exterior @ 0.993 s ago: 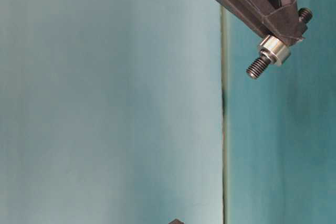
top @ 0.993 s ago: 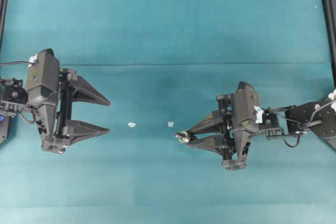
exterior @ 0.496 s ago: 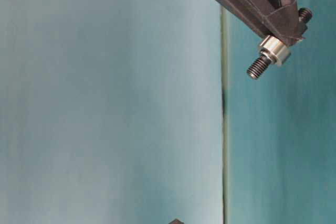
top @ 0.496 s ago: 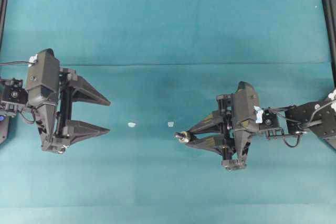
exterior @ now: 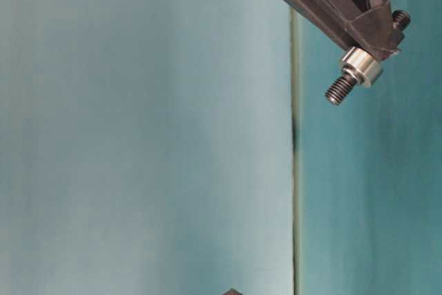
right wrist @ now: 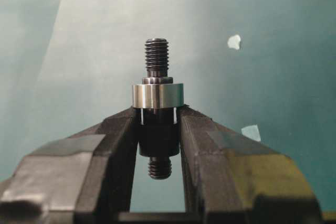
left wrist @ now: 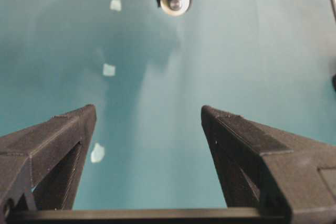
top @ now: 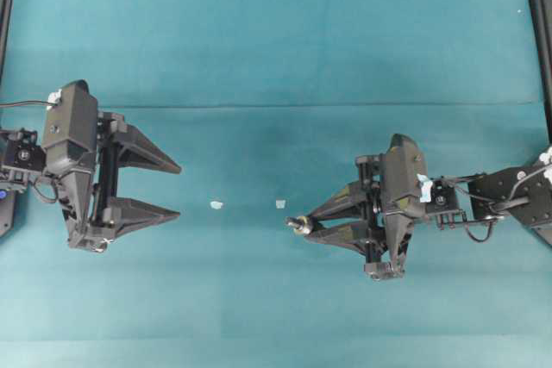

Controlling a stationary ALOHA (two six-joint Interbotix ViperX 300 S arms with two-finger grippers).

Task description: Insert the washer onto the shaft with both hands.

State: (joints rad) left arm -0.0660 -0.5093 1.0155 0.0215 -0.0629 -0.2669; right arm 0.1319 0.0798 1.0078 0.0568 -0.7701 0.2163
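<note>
The right tool [right wrist: 157, 129] is clamping the thick middle of the shaft [right wrist: 157, 59], with the washer [right wrist: 157, 96] sitting on it just beyond the fingertips and the threaded end pointing toward the other arm. Across a bare stretch of teal bench [top: 276, 49] dotted with white scraps [top: 216, 205], the left tool [top: 177, 189] is tilted downward, facing the shaft, its fingers spread wide and gripping nothing.

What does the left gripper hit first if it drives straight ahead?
Probably the shaft with its washer, held in the right gripper. It sits dead ahead between the left gripper's open jaws; height match unclear.
</note>
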